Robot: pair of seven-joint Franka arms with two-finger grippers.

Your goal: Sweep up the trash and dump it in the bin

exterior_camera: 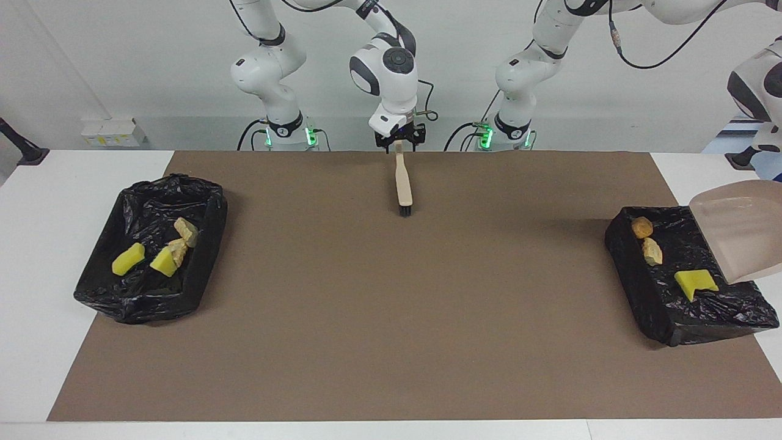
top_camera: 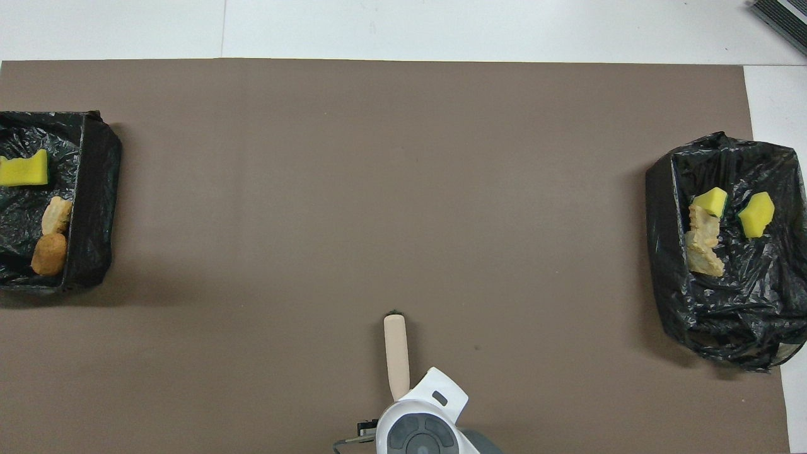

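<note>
The beige dustpan (exterior_camera: 736,229) hangs tilted and empty over the black-lined bin (exterior_camera: 632,281) (top_camera: 94,189) at the left arm's end. Its handle runs out of view, where my left gripper holds it. In that bin lie a yellow sponge (exterior_camera: 695,282) (top_camera: 24,171), a pastry piece (exterior_camera: 652,250) (top_camera: 56,215) and a brown bread piece (exterior_camera: 641,227) (top_camera: 49,254). My right gripper (exterior_camera: 400,139) is at the handle end of the beige brush (exterior_camera: 403,180) (top_camera: 396,356), close to the robots' edge of the mat. The brush's bristles point away from the robots.
A second black-lined bin (exterior_camera: 208,244) (top_camera: 662,252) stands at the right arm's end. It holds two yellow sponges (exterior_camera: 128,259) (top_camera: 756,214) and bread pieces (exterior_camera: 186,231) (top_camera: 702,243). A brown mat (exterior_camera: 391,318) covers the table between the bins.
</note>
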